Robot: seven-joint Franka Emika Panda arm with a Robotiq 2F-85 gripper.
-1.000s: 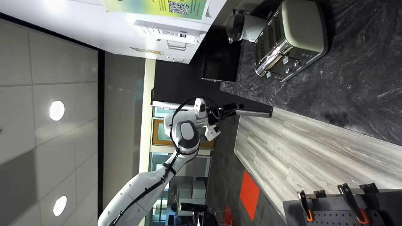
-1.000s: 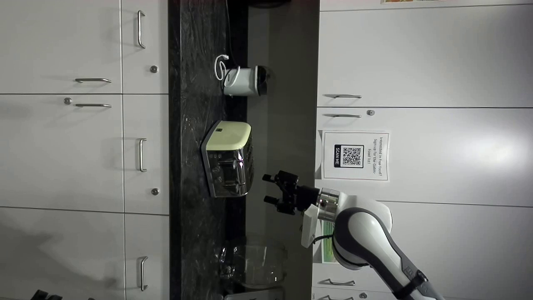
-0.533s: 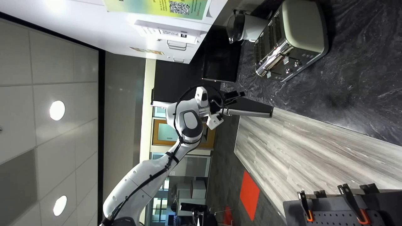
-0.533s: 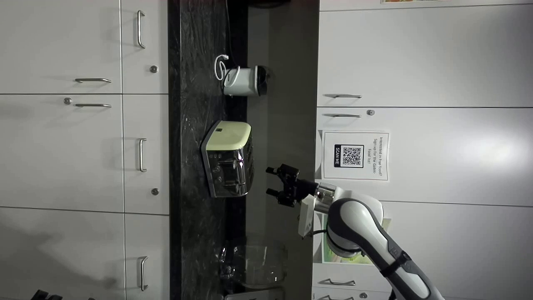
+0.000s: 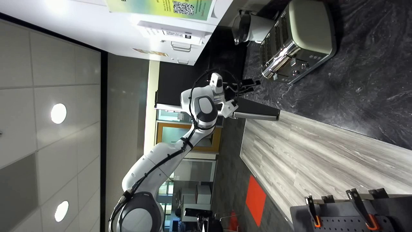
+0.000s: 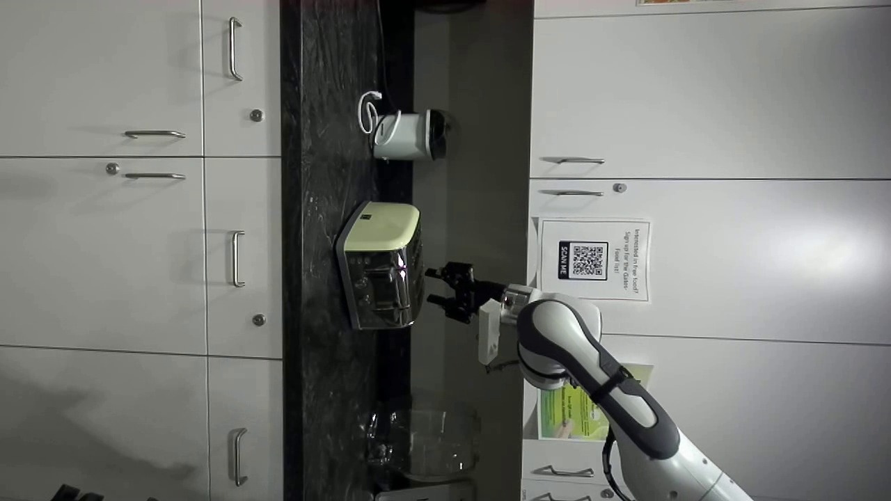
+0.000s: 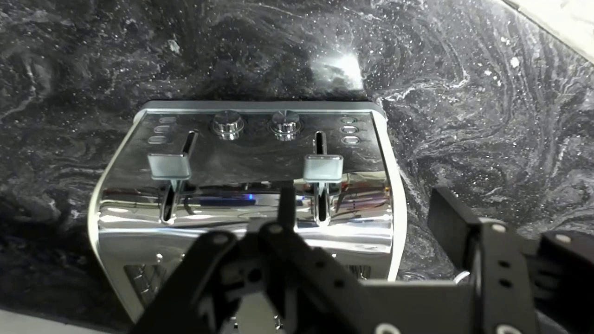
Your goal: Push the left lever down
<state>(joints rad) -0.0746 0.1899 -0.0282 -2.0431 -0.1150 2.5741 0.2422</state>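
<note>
Gripper [image 7: 362,208] is released: 2 fingers [image 7: 450,227] well apart in the wrist view. Toaster [image 7: 250,169] sits on the dark countertop [image 7: 464,60], base edge toward the top of that view. Its chrome front carries the view-right lever [image 7: 323,168] and view-left lever [image 7: 170,167]; can't tell which counts as left from that inverted angle. The view-right lever is just beyond the fingertips, inside their span; depth not readable, so contact unclear. Track shows past both ends of each lever; can't call their height.

Blurred gripper linkage hides much of the toaster's top, so only bits of the bread slots [image 7: 146,280] show. 1 finger crosses the chrome beside the view-right lever's track.

In an exterior view with the clear vessel [image 6: 435,442], fingertips are just beside the toaster's top edge; touching or not, can't tell. Levers there are hard to pick out of dark reflections. Vessel outline is faint, and the frame cuts off a pale object [image 6: 424,492] next to it.

In an exterior view with the perforated panel [image 5: 342,224], levers are small but visible; fingers overlap, gap unreadable. Arm [image 5: 164,151] and panel both run off the bottom of frame.
</note>
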